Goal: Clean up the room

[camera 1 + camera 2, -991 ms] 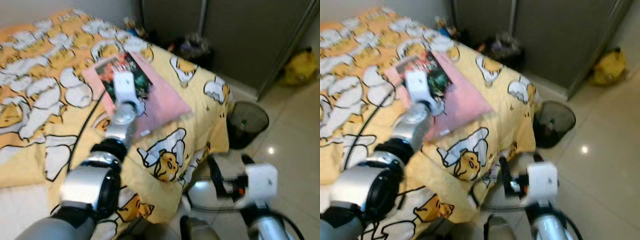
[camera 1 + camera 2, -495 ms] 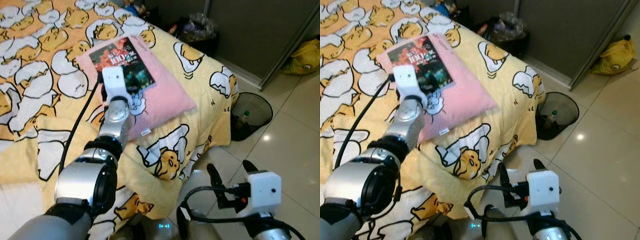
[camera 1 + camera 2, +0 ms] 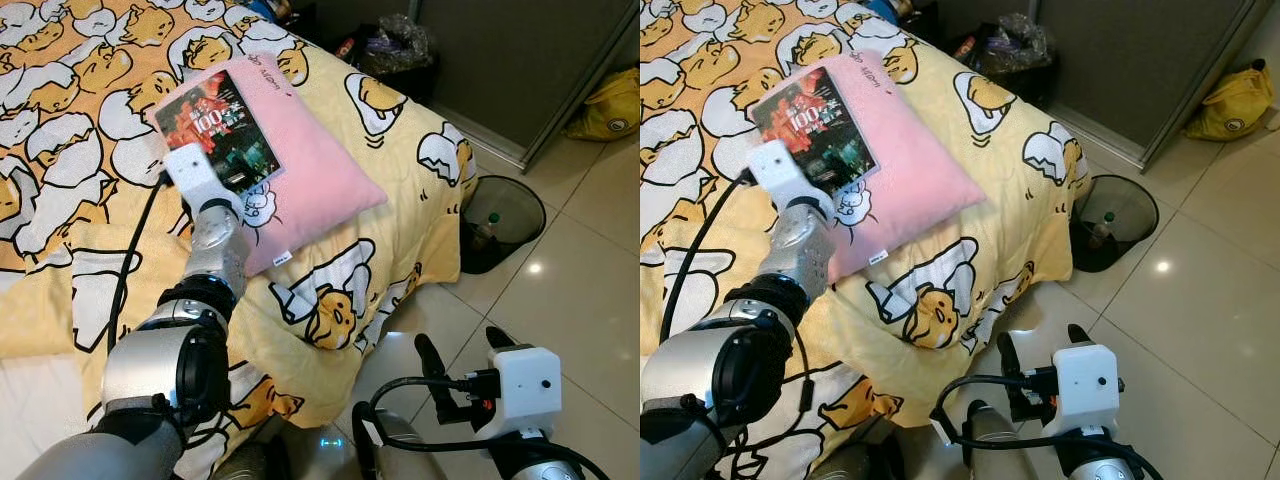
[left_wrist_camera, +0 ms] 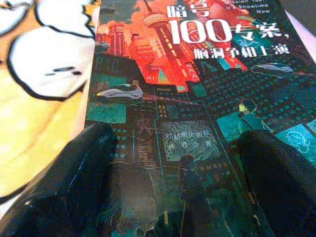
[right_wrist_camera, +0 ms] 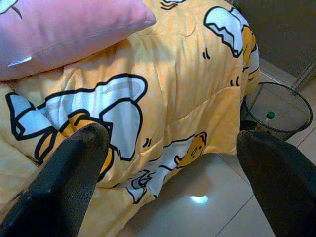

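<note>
Nearest you, your right end effector [image 5: 168,182] hangs spread wide and empty over the floor by the bed's [image 3: 400,130] corner. Farther in, your left end effector [image 4: 173,187] rests spread on the book [image 3: 222,132], gripping nothing; the book lies on the pink pillow [image 3: 310,180] near that corner.

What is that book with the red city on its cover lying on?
The book lies on a pink pillow, which rests on the yellow duvet. The left gripper hovers open above its cover. The pillow beneath the book shows around it.
</note>
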